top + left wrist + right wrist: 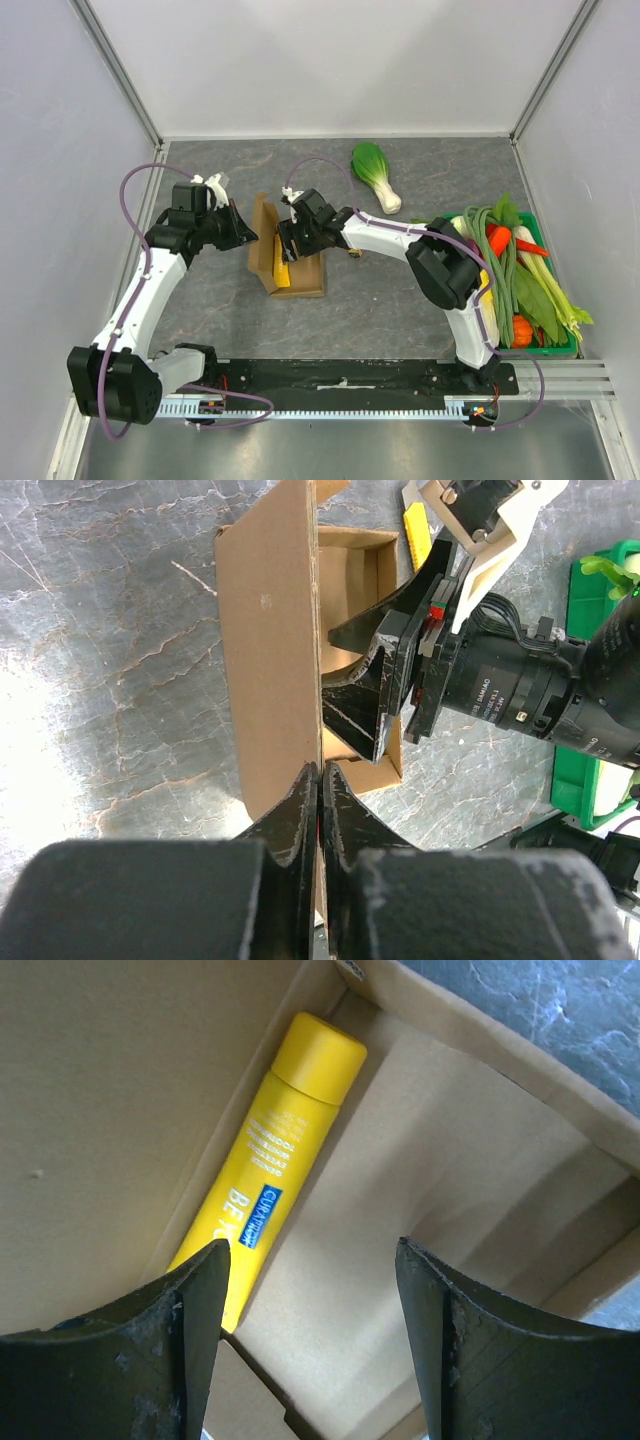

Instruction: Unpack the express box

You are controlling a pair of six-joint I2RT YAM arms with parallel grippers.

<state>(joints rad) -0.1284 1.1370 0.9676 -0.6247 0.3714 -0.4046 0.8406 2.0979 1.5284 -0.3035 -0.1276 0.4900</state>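
Note:
The express box (305,283) lies open in the middle of the table, its lid (262,232) standing upright on the left side. My left gripper (246,236) is shut on the lid's edge; in the left wrist view the cardboard lid (268,650) runs between the closed fingertips of that gripper (320,772). My right gripper (291,250) reaches down into the box with its jaws open. A yellow tube (268,1155) lies along the box's inner wall, just ahead of the open right gripper (312,1260), beside its left finger (195,1300). Nothing is between the fingers.
A green-and-white bok choy (376,176) lies at the back of the table. A green crate (562,348) full of vegetables stands at the right edge. The right arm's wrist (520,685) crosses over the box.

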